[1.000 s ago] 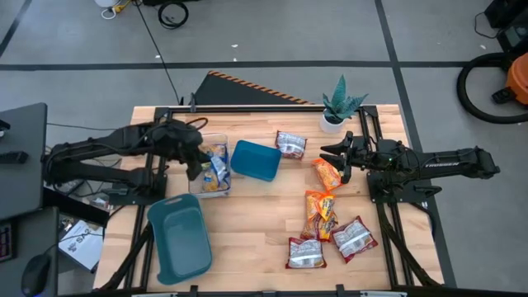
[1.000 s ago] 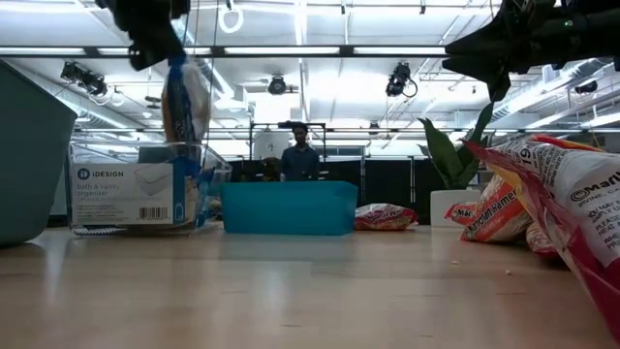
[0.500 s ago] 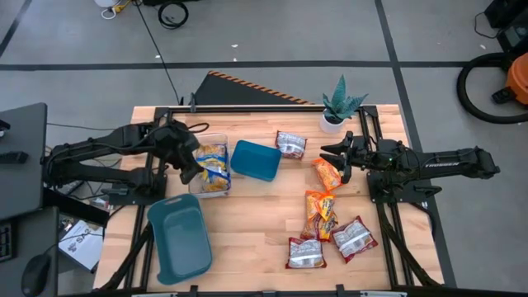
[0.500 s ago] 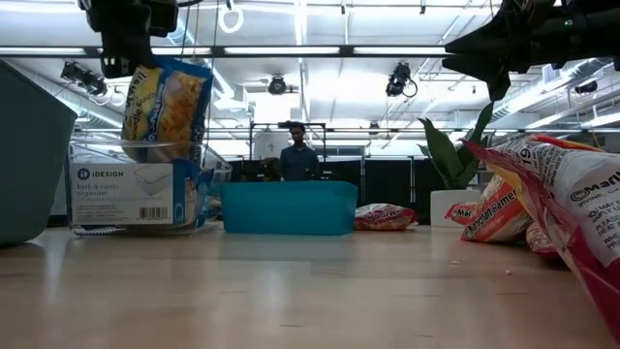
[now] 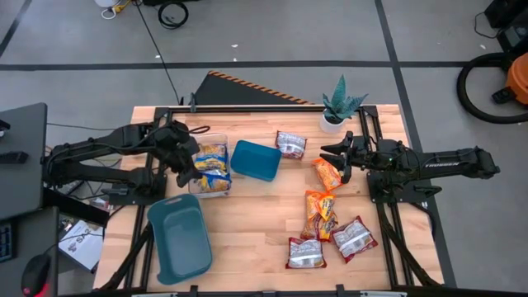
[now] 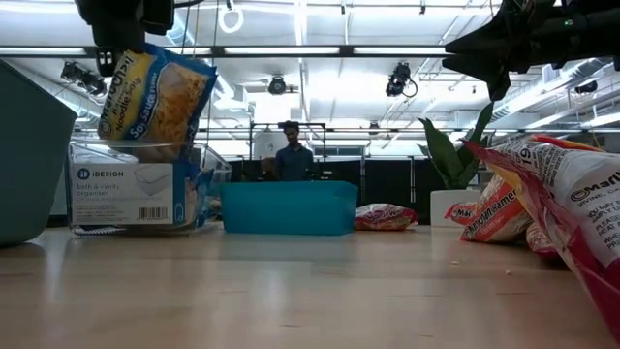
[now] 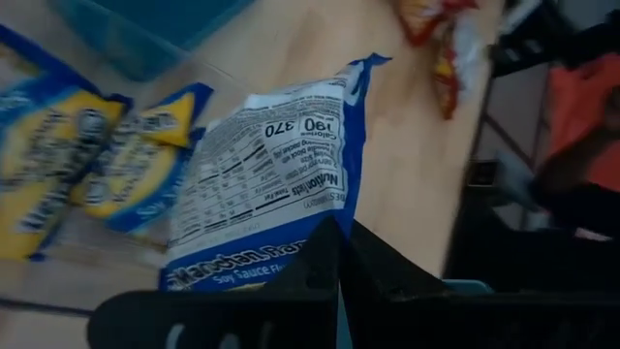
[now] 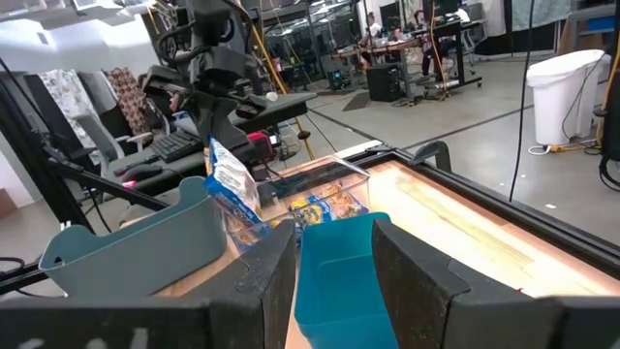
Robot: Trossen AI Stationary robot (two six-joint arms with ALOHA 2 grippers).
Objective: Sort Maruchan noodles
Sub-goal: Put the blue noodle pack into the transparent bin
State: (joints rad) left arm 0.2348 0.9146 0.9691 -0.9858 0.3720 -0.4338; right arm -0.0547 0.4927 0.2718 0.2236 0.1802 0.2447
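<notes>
The left claw [image 5: 188, 167] is clamped shut on the top edge of a yellow-and-blue noodle packet [image 5: 213, 163], which hangs tilted in the air over the clear container [image 5: 211, 188] at the left side of the worktop [image 5: 256, 223]; in the low view the packet [image 6: 155, 94] is above the container's rim [image 6: 140, 184], and the left wrist view shows its white nutrition label [image 7: 276, 184] facing the camera just past the claw's dark fingers [image 7: 329, 276]. More yellow-and-blue packets [image 7: 87, 165] lie inside the container under it. Just beside the container to the right lies a small teal bin [image 5: 256, 160], and nearer the front edge a larger teal bin [image 5: 179, 238]. The right claw [image 5: 340, 156] hovers with its fingers apart and nothing between them, over the right side of the worktop, just beside an orange packet [image 5: 327, 173]. Past that packet toward the front lies another orange packet [image 5: 320, 214], then two red-and-silver packets [image 5: 355, 238] [image 5: 305, 252] side by side near the front edge. A further red-and-silver packet [image 5: 290, 143] lies just to the right of the small teal bin, near a potted plant [image 5: 341, 103] at the back of the worktop. A person [image 6: 292, 155] stands in the room beyond.
</notes>
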